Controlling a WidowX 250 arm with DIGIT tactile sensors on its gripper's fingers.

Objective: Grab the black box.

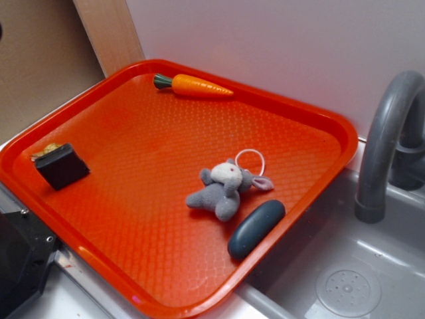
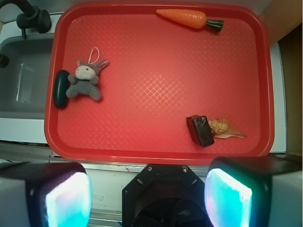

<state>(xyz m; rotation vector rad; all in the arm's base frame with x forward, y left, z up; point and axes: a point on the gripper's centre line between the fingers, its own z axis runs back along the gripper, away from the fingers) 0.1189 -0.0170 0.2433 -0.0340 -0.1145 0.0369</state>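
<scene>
The gripper (image 2: 147, 189) hangs wide apart and holds nothing, off the red tray's (image 2: 156, 80) near edge. The black box (image 2: 200, 130) lies on the tray (touching a shell (image 2: 222, 127)).

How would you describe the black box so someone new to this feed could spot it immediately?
Start from the big orange-red plastic tray beside the grey sink. In the wrist view, look to the tray's near right corner, far from the orange toy carrot and grey plush bunny. The small matte black squarish box lies there touching a yellowish spiral shell; it alone is dark with sharp corners.
</scene>
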